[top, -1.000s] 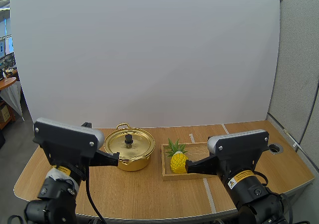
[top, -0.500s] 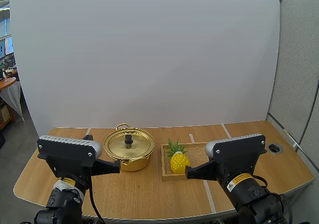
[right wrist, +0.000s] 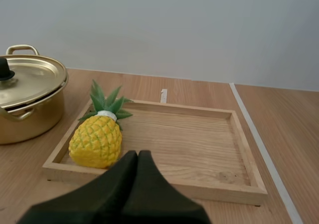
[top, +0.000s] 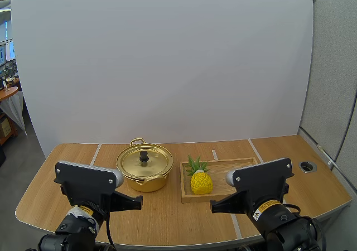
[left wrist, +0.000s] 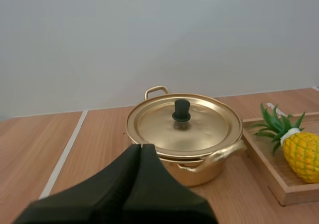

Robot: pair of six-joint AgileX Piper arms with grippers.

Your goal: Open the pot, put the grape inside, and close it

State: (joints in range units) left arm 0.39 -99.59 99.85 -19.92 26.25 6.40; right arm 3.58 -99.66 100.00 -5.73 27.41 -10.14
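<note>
The gold pot point(top: 146, 183) stands on the worktop point(top: 167, 215) with its lid point(top: 155, 165) on and the black knob point(top: 144, 157) at the centre. Just to its right lies a wooden tray point(top: 237, 172). A yellow pineapple point(top: 201, 182) sits in the tray's end nearest the pot, leaves pointing away from us. Our left jaws are pressed together on nothing, near the pot's front and clear of it. Our right jaws are likewise together and bare, just short of the tray's near edge, before the pineapple.
</note>
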